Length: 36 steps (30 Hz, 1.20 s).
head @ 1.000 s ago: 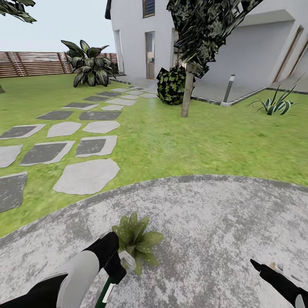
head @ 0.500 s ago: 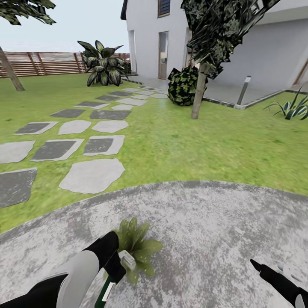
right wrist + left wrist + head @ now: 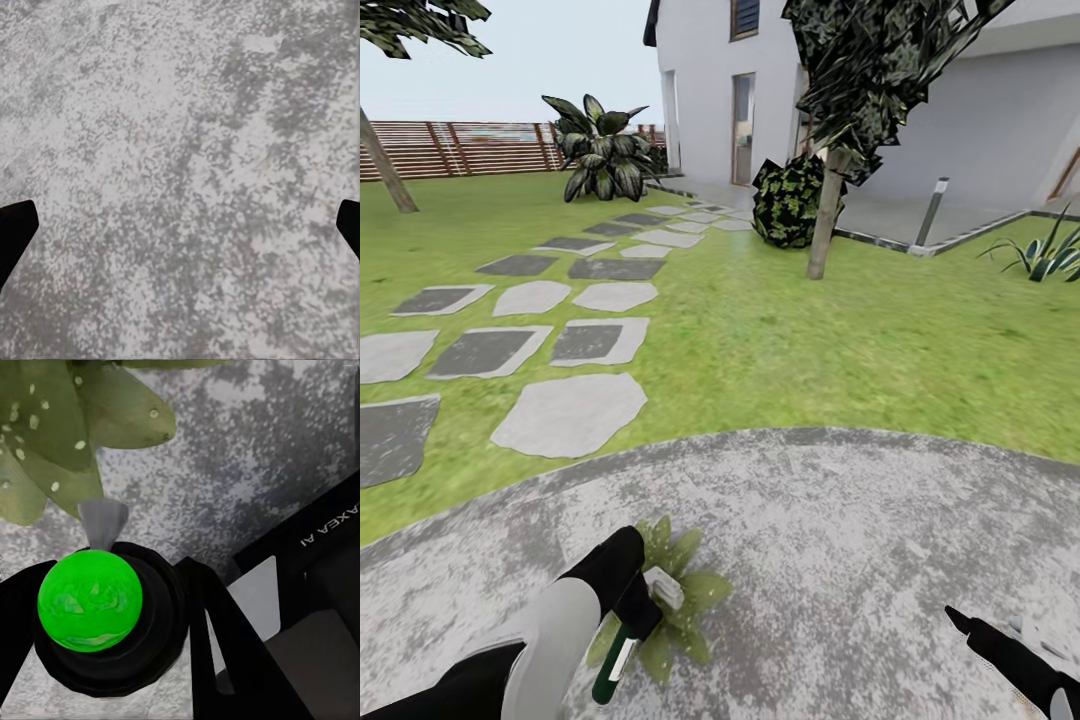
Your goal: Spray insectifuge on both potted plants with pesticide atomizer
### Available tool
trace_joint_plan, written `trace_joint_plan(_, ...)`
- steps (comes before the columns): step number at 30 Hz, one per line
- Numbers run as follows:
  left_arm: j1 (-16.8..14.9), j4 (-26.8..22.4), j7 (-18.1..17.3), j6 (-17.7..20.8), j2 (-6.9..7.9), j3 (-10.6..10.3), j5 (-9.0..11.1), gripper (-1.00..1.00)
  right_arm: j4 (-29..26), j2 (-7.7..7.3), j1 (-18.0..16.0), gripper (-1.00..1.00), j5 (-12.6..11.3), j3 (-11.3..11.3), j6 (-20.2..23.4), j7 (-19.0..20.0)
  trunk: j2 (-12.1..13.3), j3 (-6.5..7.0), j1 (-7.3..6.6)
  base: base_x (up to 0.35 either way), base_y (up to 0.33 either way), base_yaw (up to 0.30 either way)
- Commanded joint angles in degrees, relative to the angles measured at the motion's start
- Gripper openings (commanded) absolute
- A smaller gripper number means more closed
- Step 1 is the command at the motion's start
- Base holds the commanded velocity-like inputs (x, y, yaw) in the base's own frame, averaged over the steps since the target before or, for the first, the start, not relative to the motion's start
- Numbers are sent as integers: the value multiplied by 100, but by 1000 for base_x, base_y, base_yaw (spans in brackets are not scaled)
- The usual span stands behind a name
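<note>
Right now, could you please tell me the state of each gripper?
Left gripper: shut on the pesticide atomizer, nozzle aimed at the potted plant.
Right gripper: open, holding nothing, above the grey paving.

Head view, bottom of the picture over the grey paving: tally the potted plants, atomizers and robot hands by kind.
potted plant: 1
pesticide atomizer: 1, gripped in the left hand
hands: 2, the left hand and the right hand, which is open
Total: 4
</note>
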Motion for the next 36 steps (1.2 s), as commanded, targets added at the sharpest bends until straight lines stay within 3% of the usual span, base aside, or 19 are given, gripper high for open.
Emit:
trace_joint_plan(1,-2,-13,-42,27,-6,45,-61,-100,-5,6,-9,100,57,-36,23,50,-2,-5,2,233,-229,0)
trace_joint_plan(10,-2,2,-25,13,-6,61,-68,-100,-5,5,-9,100,59,-35,23,50,-2,-5,2,47,-66,0)
trace_joint_plan(20,-2,2,-17,12,-6,62,-70,-100,-5,5,-6,100,57,-35,23,46,-2,-5,2,-315,0,10)
trace_joint_plan(25,-2,-4,-16,12,-6,64,-70,-100,-6,3,-5,100,56,-36,23,41,-2,-5,2,-285,0,223)
trace_joint_plan(36,-2,-7,11,12,48,71,-79,-100,-4,3,-6,100,64,-32,23,41,-2,-5,2,-18,0,274)
